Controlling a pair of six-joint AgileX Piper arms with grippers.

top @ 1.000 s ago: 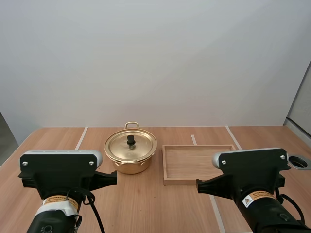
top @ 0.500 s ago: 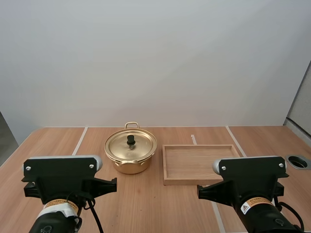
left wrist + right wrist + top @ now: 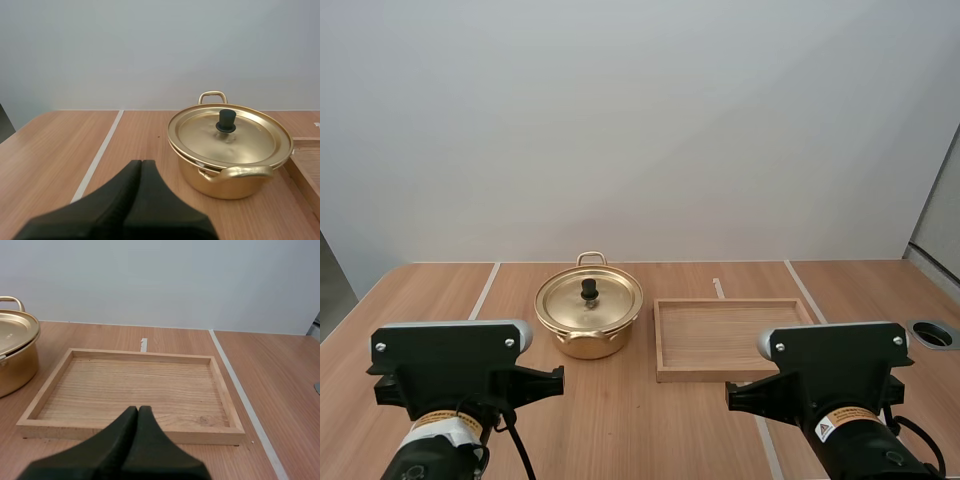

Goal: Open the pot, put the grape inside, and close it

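A gold pot (image 3: pixel 588 318) stands on the table with its lid (image 3: pixel 589 297) on; the lid has a black knob (image 3: pixel 589 288). In the left wrist view the pot (image 3: pixel 230 160) is ahead of my left gripper (image 3: pixel 141 164), whose fingers lie together as one dark wedge, holding nothing. My right gripper (image 3: pixel 138 410) is also shut and empty, just short of the near rim of a wooden tray (image 3: pixel 135 430). The pot (image 3: pixel 15 357) is beside the tray there. Both arms sit at the table's near edge in the high view.
The wooden tray (image 3: pixel 664 372) lies to the right of the pot and holds nothing. White tape lines (image 3: pixel 485 285) cross the tabletop. A round hole (image 3: pixel 938 334) is set in the table at the far right edge.
Both arms dropped lower in the high view between one second ago and half a second ago, then stayed still. The pot and the tray have not moved.
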